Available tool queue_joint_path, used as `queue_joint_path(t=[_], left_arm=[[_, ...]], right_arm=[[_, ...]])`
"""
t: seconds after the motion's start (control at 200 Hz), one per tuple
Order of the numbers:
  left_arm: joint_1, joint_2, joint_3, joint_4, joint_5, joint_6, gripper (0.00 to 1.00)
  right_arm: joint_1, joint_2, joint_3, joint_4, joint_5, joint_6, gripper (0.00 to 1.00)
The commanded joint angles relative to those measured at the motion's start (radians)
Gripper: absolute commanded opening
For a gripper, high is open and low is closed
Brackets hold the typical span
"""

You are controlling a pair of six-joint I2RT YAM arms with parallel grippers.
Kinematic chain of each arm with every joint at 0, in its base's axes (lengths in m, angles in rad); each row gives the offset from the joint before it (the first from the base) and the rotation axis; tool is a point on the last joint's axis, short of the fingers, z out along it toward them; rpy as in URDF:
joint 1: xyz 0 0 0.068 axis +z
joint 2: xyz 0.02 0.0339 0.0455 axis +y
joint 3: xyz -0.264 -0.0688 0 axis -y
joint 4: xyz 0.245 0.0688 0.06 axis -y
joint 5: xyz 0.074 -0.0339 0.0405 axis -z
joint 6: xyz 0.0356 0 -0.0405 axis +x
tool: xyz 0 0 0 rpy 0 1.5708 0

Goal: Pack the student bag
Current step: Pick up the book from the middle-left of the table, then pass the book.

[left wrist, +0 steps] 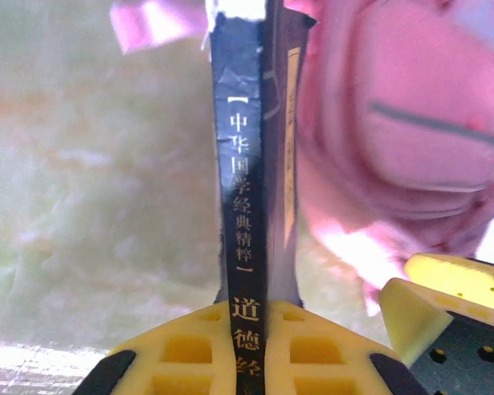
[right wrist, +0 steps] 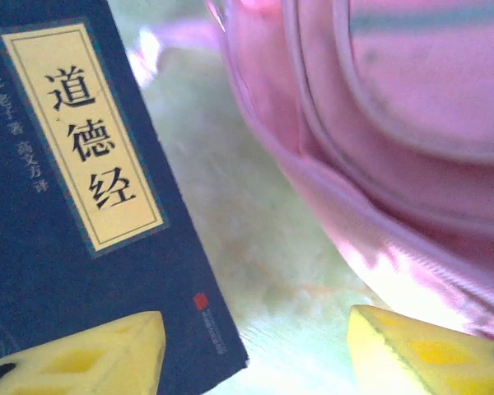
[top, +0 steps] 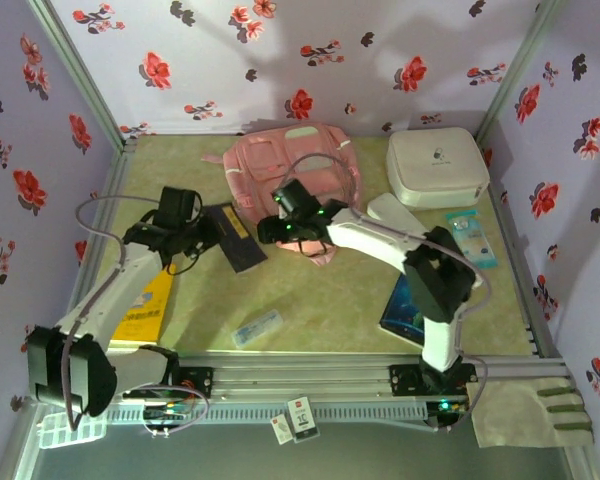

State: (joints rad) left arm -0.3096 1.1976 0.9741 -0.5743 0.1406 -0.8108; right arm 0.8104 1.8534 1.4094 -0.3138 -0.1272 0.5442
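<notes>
Bag [top: 290, 165] (contents unseen) | left end effector [left wrist: 249, 319] clamps book [left wrist: 247, 164] | right end effector [right wrist: 257, 317] spread

One pink backpack [top: 270, 160], one white hard case [top: 437, 167], three books, namely dark blue book [top: 236, 237], yellow book [top: 145, 306], blue-covered book [top: 402, 308], one teal packet [top: 472, 238], one clear packet [top: 257, 328]

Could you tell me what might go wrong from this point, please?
The left tool pinches the dark book only at one end, so it may pivot or slip. The open right tool sits close beside book and student bag; it could knock the book or snag fabric.
</notes>
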Motion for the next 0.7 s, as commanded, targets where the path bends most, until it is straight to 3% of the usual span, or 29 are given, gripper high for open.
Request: queue_joint_path(t=[0.0, 0.1, 0.255, 0.43, 0.695], left_arm=[[-0.002, -0.035, 0.096, -0.018, -0.004, 0.04, 0.0], [-0.002, -0.016, 0.153, 0.054, 0.045, 0.011, 0.0], [-0.002, 0.039, 0.208, 0.235, 0.132, -0.095, 0.0], [-0.002, 0.1, 0.236, 0.438, 0.2, -0.236, 0.0], [0.001, 0.155, 0.238, 0.627, 0.254, -0.388, 0.0]], right_arm=[[-0.054, -0.098, -0.106, 0.203, -0.049, 0.074, 0.65], [-0.089, -0.172, -0.174, 0.273, -0.066, 0.128, 0.73], [-0.137, -0.245, -0.273, 0.446, -0.168, 0.302, 0.93], [-0.162, -0.261, -0.345, 0.671, -0.255, 0.552, 0.97], [-0.171, -0.176, -0.345, 0.967, -0.287, 0.866, 0.98]])
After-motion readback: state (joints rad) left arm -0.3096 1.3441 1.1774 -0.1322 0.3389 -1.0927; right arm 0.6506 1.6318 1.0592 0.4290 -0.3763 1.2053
